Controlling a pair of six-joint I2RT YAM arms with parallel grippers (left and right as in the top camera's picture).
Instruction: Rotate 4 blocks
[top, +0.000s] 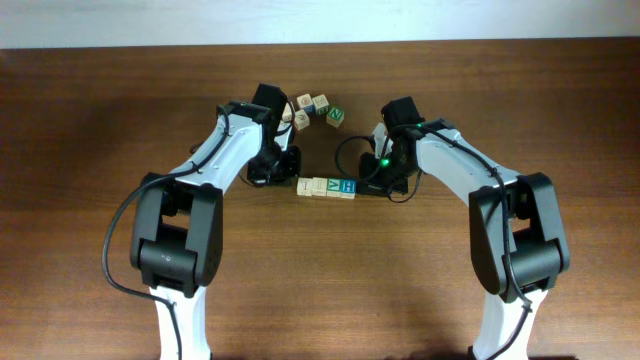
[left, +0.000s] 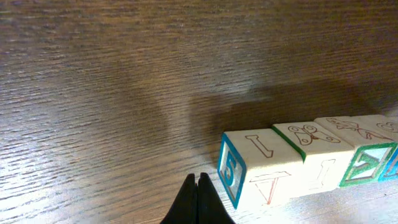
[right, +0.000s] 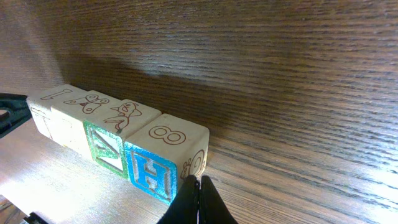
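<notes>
**Four-block row** (top: 327, 187), at the centre of the surface (top: 100, 120). It runs left to right with neighbouring faces touching: two pale blocks (left: 261, 168) at the left, then the green V block (right: 102, 146), then the blue H block (right: 148, 171) at the right end.

**Left tool** (left: 198, 199): fingers pressed together and holding nothing, with the tip low and just beside the left end of the row.

**Right tool** (right: 199, 198): likewise closed and empty, with the tip just beside the outer corner of the blue H block. Whether either tip touches wood cannot be told.

**Spare cubes** (top: 305, 108), among them a green N cube (top: 336, 116), lie in a loose cluster on the far side, near the row but apart from it.

**Hazards, as judged:**
- The blocks abut, so a push meant to turn one would likely drag its neighbour and buckle the line.
- A closed tip bears on a small area, so it may slip off a corner, or tip a block over instead of turning it.
- Pushing along the row would slide all four blocks rather than rotate any.
- The two arms work close together and could meet over the row.
- A wide sweep on the far side could scatter the spare cubes.

**Containers:** none in view. Every block rests directly on the surface.
</notes>
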